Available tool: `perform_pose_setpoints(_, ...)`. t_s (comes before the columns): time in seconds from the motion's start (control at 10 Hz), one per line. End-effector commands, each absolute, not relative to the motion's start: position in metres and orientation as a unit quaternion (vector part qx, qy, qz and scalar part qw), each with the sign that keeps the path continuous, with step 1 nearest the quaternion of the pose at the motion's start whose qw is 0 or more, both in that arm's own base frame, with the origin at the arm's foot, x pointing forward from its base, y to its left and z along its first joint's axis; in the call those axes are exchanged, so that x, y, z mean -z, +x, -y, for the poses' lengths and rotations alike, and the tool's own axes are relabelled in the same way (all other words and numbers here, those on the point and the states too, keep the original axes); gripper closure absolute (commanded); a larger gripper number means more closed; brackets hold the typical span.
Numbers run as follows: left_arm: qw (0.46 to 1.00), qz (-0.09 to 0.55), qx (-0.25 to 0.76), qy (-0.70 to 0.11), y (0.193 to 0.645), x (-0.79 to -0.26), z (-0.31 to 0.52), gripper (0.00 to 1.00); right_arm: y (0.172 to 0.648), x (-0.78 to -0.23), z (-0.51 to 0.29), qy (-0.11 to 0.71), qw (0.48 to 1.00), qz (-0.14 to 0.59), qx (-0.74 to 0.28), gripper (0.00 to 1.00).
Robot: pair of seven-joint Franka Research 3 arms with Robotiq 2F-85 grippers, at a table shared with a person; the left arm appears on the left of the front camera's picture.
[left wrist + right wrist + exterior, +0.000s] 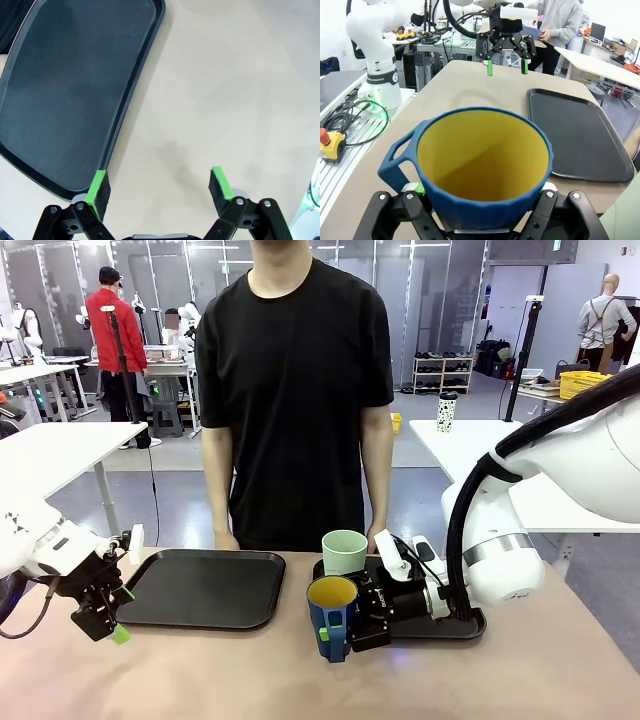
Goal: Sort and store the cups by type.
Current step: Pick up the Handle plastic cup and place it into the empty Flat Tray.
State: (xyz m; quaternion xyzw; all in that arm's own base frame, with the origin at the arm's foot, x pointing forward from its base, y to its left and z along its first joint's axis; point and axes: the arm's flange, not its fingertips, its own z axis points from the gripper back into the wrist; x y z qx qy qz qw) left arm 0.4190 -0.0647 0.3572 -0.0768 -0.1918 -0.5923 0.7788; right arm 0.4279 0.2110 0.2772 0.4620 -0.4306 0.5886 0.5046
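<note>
My right gripper (337, 628) is shut on the dark blue mug (331, 616), which has a yellow inside, just in front of the right black tray (462, 627). In the right wrist view the mug (485, 160) stands upright between my green pads (420, 188), its handle to the left. The pale mint-green tumbler (344, 551) stands upright on that tray's far left part, just behind the mug. My left gripper (106, 618) hangs open with nothing in it over the table at the near left corner of the left black tray (200, 588). The left wrist view has the left gripper (159, 185) over bare tabletop beside the left black tray (70, 90).
A person in a black shirt stands at the far edge, hands down by the table. Bare tan tabletop lies along the front between the two trays. A small white spotted cup (446, 412) sits on another table behind. The left gripper (506, 50) also appears far off in the right wrist view.
</note>
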Motion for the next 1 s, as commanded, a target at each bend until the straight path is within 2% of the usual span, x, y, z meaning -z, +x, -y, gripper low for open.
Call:
perform_pose_setpoints(0.0,0.780,0.192,0.592,-0.067,0.415,-0.355,0.064,0.00,0.429,-0.278,-0.210,0.464,0.501,0.430,-0.591,0.56)
perform_pose_setpoints(0.1,0.780,0.192,0.592,-0.067,0.415,-0.355,0.064,0.00,0.428,-0.277,-0.211,0.462,0.505,0.431,-0.589,0.25)
perform_pose_setpoints(0.2,0.780,0.192,0.592,-0.067,0.415,-0.355,0.064,0.00,0.425,-0.273,-0.223,0.477,0.494,0.442,-0.577,0.25)
perform_pose_setpoints(0.5,0.780,0.192,0.592,-0.067,0.415,-0.355,0.064,0.00,0.410,-0.261,-0.258,0.464,0.523,0.457,-0.550,0.25)
perform_pose_setpoints(0.9,0.780,0.192,0.592,-0.067,0.415,-0.355,0.064,0.00,0.400,-0.244,-0.313,0.453,0.519,0.488,-0.535,0.25)
